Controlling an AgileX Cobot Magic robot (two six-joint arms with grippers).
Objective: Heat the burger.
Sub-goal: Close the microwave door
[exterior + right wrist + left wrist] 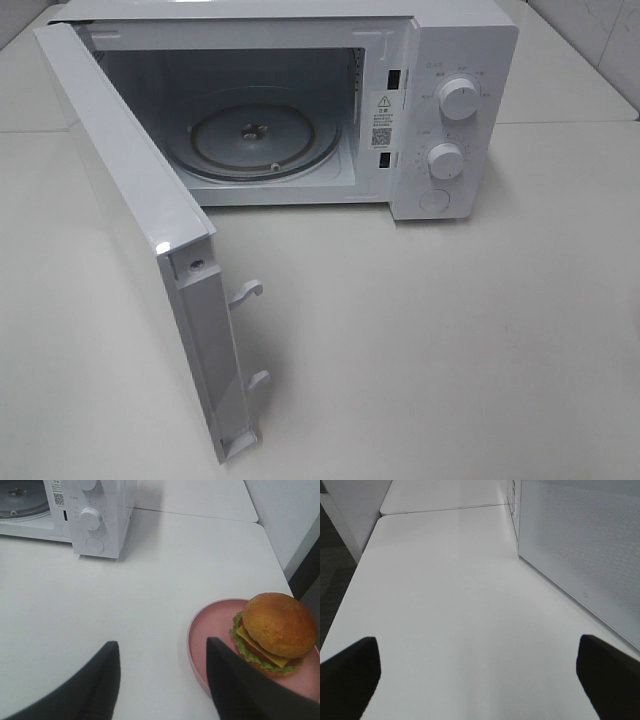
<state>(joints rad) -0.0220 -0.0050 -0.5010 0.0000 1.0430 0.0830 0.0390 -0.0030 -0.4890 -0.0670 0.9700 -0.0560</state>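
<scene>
Microwave (300, 110) stands on the white table (450, 330), door (130, 230) swung wide, glass turntable (265, 140) bare for loading.

The burger (272, 630) waits on a pink plate (210, 635) beside the right gripper (162, 680), jaws apart and empty; left gripper (477, 670) likewise spread, holding nothing.

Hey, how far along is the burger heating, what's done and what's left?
Done: the microwave door is open and the turntable is bare. In hand: nothing; the right gripper is open beside the pink plate holding the burger, and the left gripper is open over bare table. Left: put the burger inside, shut the door, set the dials.
</scene>
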